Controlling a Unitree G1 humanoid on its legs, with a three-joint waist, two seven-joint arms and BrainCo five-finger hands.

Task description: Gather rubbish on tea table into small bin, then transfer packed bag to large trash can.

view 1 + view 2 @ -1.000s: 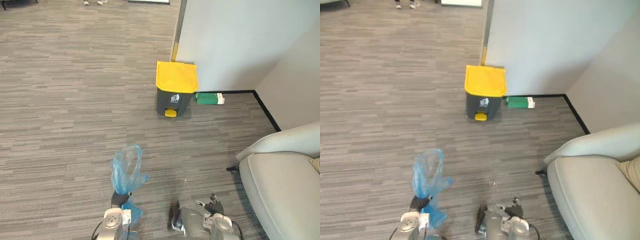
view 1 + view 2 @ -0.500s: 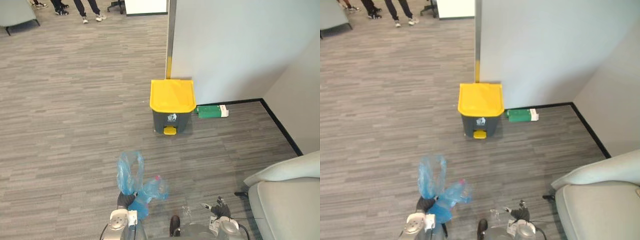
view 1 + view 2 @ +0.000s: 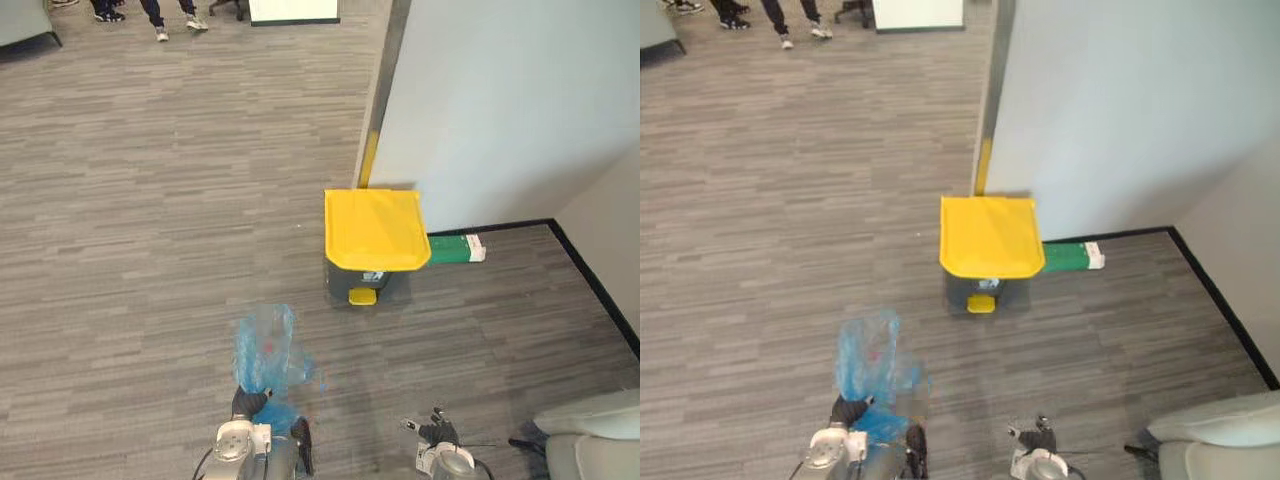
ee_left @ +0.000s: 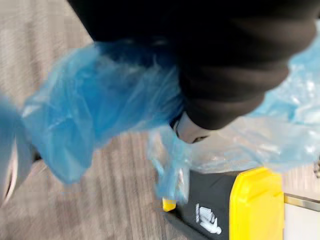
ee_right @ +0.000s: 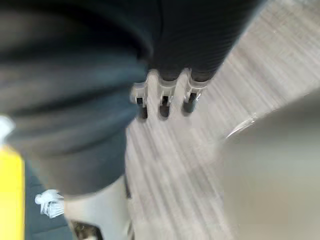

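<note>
Blue bag (image 3: 265, 348) gripped at its neck in curled fingers of left hand (image 3: 250, 403), long axis rising from the fist, loose end pointing away from the robot. Yellow-lidded trash can (image 3: 372, 240) well apart ahead across carpet floor (image 3: 150, 200), lid down, against wall (image 3: 500, 100), green box (image 3: 455, 248) just beside it. Right hand (image 5: 165, 95) low, fingers relaxed, holding nothing.

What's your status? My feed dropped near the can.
Left hand shut on blue rubbish bag. Right hand open, empty. Yellow-lidded trash can ahead, lid down. Green box beside it.
</note>
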